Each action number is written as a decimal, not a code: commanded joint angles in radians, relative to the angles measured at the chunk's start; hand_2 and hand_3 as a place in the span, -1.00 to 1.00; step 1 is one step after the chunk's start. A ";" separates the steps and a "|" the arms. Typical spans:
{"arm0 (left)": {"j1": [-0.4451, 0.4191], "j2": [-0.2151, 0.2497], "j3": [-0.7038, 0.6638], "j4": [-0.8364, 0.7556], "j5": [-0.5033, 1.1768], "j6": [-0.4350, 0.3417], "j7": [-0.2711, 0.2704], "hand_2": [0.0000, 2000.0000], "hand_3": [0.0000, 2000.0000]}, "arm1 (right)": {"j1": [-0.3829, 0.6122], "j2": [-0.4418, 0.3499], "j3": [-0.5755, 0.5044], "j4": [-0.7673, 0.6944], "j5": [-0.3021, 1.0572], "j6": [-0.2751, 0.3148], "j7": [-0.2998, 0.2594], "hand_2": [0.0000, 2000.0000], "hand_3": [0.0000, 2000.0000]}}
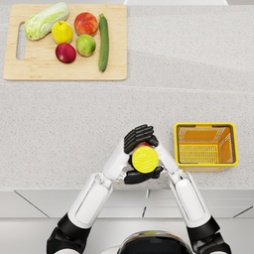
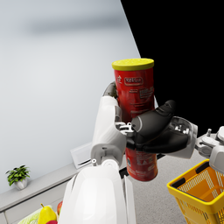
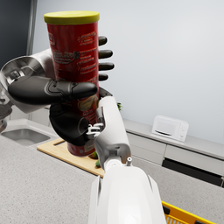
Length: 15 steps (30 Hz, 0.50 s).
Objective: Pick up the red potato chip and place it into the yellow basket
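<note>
I'm seeing both hands, left hand (image 1: 138, 137) and right hand (image 1: 143, 174), gripping the red chip can (image 2: 136, 118) upright, yellow lid (image 1: 145, 159) pointing up, beside the yellow basket (image 1: 205, 124).

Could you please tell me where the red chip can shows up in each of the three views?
Head view: chip can seen from above as a yellow lid, low centre, between both hands.
Left wrist view: upright at centre, held.
Right wrist view: upright, upper left.
Shared landmark: yellow basket.
</note>
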 commanded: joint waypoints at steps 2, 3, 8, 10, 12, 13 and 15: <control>-0.030 -0.023 -0.114 -0.101 0.000 0.010 0.002 -1.00 -1.00 | 0.055 -0.035 -0.094 0.002 0.000 -0.021 -0.002 1.00 1.00; -0.044 -0.034 -0.160 -0.139 0.000 0.013 0.002 -1.00 -1.00 | 0.245 0.299 0.209 0.002 0.000 -0.010 0.000 1.00 1.00; -0.112 -0.046 -0.418 -0.225 -0.001 0.016 0.003 -1.00 -1.00 | 0.128 0.042 -0.379 -0.022 0.000 -0.060 0.003 1.00 1.00; -0.118 -0.040 -0.488 -0.195 -0.001 0.018 0.004 -1.00 -1.00 | 0.097 0.044 -0.495 -0.010 -0.001 -0.079 0.005 1.00 1.00; -0.124 -0.036 -0.529 -0.175 -0.001 0.019 0.004 -1.00 -1.00 | 0.088 0.044 -0.572 -0.016 -0.001 -0.080 0.001 1.00 1.00; -0.127 -0.036 -0.539 -0.163 -0.001 0.019 0.004 -1.00 -1.00 | 0.083 0.045 -0.579 -0.014 -0.001 -0.072 0.002 1.00 1.00; -0.132 -0.035 -0.542 -0.152 -0.001 0.020 0.004 -1.00 -1.00 | 0.064 0.043 -0.588 -0.046 -0.002 -0.062 0.000 1.00 1.00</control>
